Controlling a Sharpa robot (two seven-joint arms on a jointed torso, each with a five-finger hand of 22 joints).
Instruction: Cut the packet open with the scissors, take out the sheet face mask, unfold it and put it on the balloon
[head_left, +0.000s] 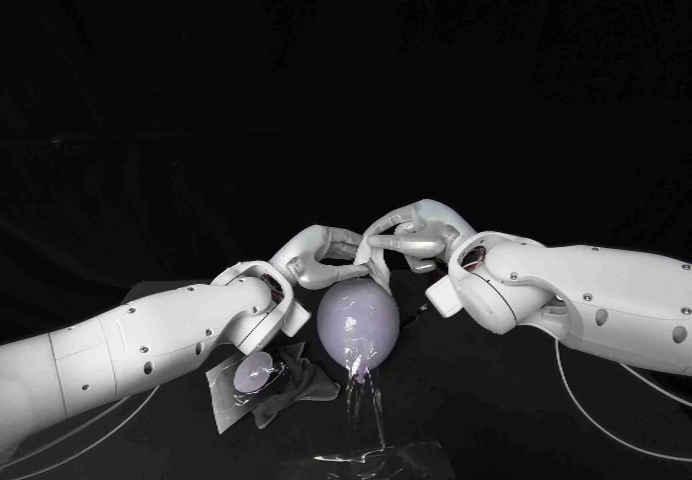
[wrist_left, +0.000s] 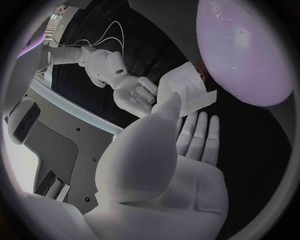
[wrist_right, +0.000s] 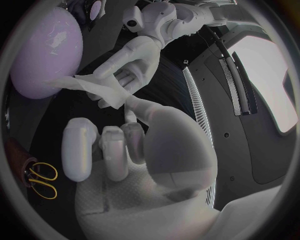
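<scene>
A pale purple balloon (head_left: 358, 322) stands upright on a clear stand (head_left: 364, 440) at the table's middle. Just above its top, my left hand (head_left: 320, 255) and right hand (head_left: 418, 232) meet and the right one pinches the folded white sheet mask (head_left: 364, 263). In the left wrist view the mask (wrist_left: 187, 87) hangs clear of the balloon (wrist_left: 247, 50), between my left thumb and the right hand (wrist_left: 134, 95). The right wrist view has the mask (wrist_right: 94, 87) in front of the balloon (wrist_right: 47, 50), with the left hand (wrist_right: 134, 55) open around its far side. The opened packet (head_left: 253, 385) lies under my left forearm.
Yellow-handled scissors (wrist_right: 40, 180) lie on the table near the right hand. Crumpled clear film (head_left: 411, 455) lies around the stand's foot, at the table's near edge.
</scene>
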